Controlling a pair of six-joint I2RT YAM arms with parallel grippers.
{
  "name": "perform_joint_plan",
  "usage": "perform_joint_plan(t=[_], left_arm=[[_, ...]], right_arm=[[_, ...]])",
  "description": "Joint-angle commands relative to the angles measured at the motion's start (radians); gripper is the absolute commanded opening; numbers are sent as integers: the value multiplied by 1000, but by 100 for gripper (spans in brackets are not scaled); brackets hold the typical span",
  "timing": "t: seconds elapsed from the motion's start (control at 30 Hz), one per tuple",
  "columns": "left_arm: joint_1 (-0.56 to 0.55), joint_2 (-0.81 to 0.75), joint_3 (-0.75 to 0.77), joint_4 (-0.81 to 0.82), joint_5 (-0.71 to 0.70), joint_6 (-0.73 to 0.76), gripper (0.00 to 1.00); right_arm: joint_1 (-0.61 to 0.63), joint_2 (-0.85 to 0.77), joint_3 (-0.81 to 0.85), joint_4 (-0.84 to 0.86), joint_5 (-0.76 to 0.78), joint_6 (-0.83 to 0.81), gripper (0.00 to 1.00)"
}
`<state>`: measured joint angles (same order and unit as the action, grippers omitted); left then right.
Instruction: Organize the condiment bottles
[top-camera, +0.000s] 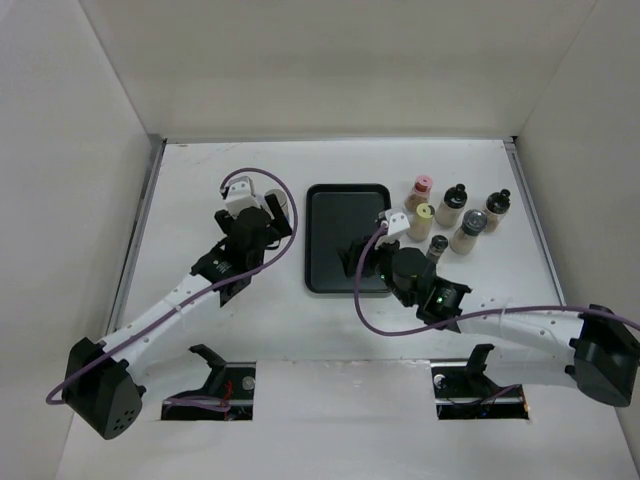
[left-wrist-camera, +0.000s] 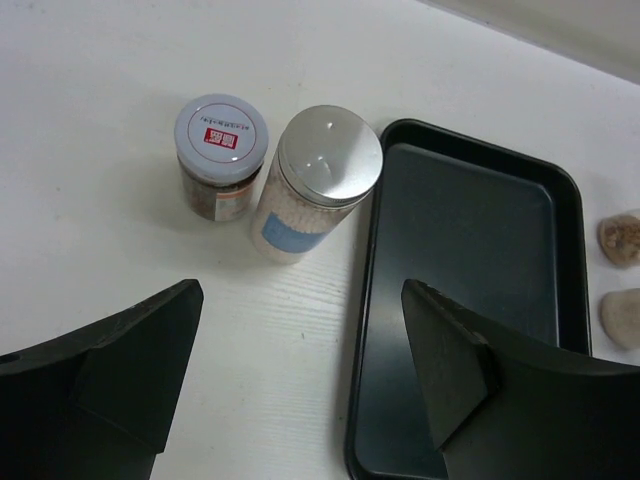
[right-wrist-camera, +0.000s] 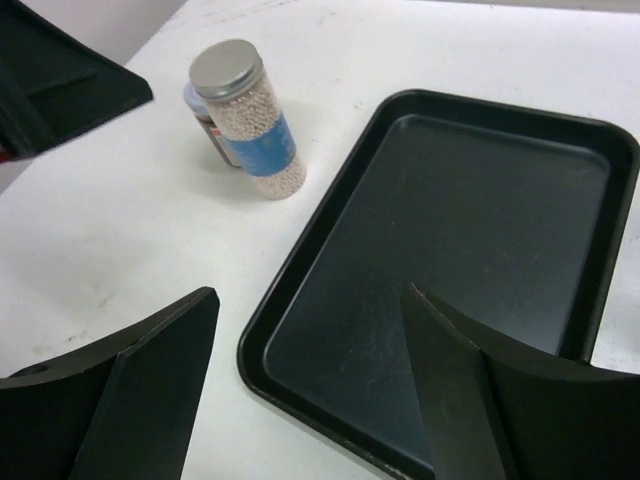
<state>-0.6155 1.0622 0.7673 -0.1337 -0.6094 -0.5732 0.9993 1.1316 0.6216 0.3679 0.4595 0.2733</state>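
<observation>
Bottles (top-camera: 453, 206) cluster on the surface (top-camera: 190, 190) right of the black tray (top-camera: 345, 237) in the overhead view. Left wrist: left pincer (left-wrist-camera: 300, 370) released, facing a silver-capped blue-labelled jar (left-wrist-camera: 318, 180) touching a brown jar (left-wrist-camera: 220, 155), both just left of the tray. Right wrist: right pincer (right-wrist-camera: 310, 390) released over the tray.

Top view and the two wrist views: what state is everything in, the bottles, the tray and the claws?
Black tray, lying flat, nothing on it.
Blue-labelled jar, upright, silver cap on.
White-lidded jar, upright, lid on.
Six bottles right of the tray, upright, capped.
Left gripper, open, holding nothing.
Right gripper, open, holding nothing, over the tray.
</observation>
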Motion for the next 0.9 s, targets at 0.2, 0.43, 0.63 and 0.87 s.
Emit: perform_joint_plan(t=[0.2, 0.43, 0.63, 0.87], left_arm=[[55, -30, 10, 137, 56, 21, 80], [55, 73, 76, 155, 39, 70, 47], [36, 180, 176, 103, 28, 136, 82], [46, 281, 227, 112, -1, 151, 83]], right_arm=[[-6, -41, -14, 65, 4, 18, 31], [-15, -96, -25, 34, -2, 35, 35], [-21, -92, -31, 45, -2, 33, 78], [-23, -49, -23, 48, -16, 29, 82]])
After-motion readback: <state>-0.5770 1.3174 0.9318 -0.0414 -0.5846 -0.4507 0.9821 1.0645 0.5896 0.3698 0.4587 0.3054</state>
